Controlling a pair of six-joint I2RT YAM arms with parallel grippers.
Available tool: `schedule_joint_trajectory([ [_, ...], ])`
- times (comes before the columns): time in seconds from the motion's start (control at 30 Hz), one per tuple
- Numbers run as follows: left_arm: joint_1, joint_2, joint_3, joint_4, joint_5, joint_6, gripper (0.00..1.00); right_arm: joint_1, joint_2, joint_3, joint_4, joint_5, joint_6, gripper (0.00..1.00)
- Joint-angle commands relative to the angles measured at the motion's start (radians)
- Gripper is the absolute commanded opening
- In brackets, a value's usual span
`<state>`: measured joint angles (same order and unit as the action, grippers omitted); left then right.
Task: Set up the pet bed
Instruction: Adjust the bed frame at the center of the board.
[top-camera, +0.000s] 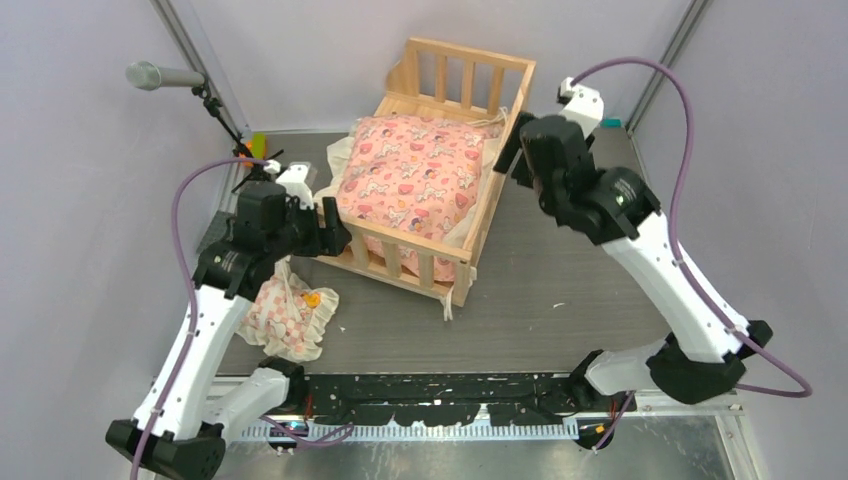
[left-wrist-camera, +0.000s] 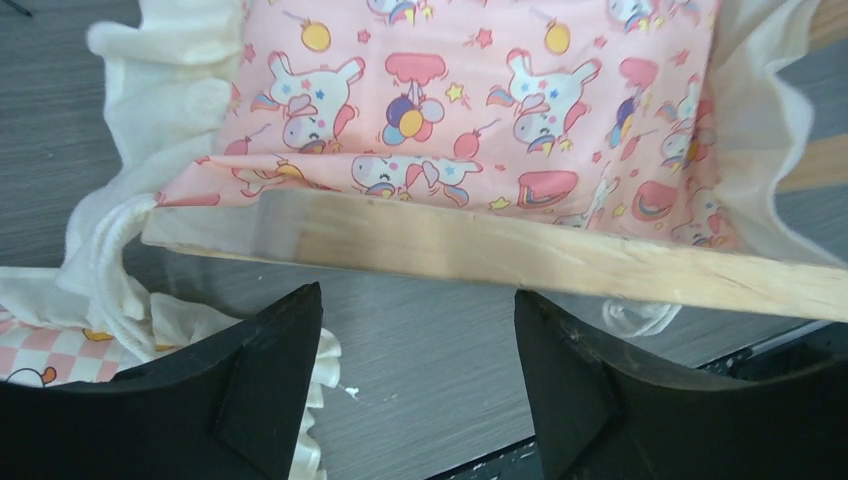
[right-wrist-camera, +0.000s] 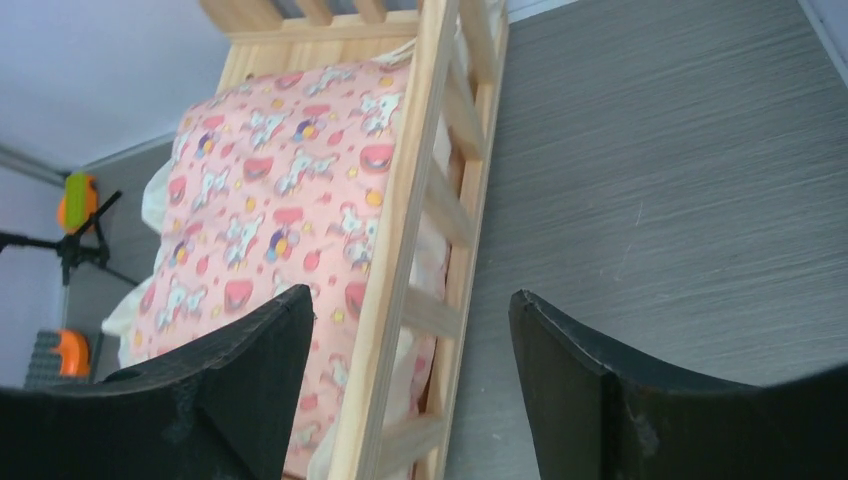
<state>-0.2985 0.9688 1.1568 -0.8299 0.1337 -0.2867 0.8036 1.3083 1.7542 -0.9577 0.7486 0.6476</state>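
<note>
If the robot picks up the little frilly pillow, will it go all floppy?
Probably floppy: the pillow lies crumpled with its frill folded on the table. It looks soft and light, so it likely sags and won't roll.

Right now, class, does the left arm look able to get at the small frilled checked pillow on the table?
Probably yes. The small pink-checked frilled pillow lies in the open just behind the open, empty left claw, beside the pale wooden slatted pet bed; the arm would need to pull back and reach down.
</note>
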Motion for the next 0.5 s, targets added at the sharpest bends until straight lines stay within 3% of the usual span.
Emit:
schedule_joint_trajectory([
  [0.0, 0.01, -0.12, -0.025, 0.128, -0.043, -0.056, 0.73, -0.204, 0.155, 0.102, 0.014, -0.283, -0.051, 0.78],
  [0.2, 0.01, -0.208, -0.087, 0.1, -0.029, -0.071, 0.75, -0.375, 0.357, 0.229, 0.053, -0.514, -0.053, 0.83],
  [0.4, 0.01, -0.241, -0.13, 0.094, -0.018, -0.077, 0.75, -0.385, 0.569, 0.449, -0.082, -0.457, -0.081, 0.84],
  [0.47, 0.01, -0.245, -0.143, 0.097, -0.01, -0.082, 0.75, -0.385, 0.612, 0.482, -0.107, -0.446, -0.091, 0.8],
])
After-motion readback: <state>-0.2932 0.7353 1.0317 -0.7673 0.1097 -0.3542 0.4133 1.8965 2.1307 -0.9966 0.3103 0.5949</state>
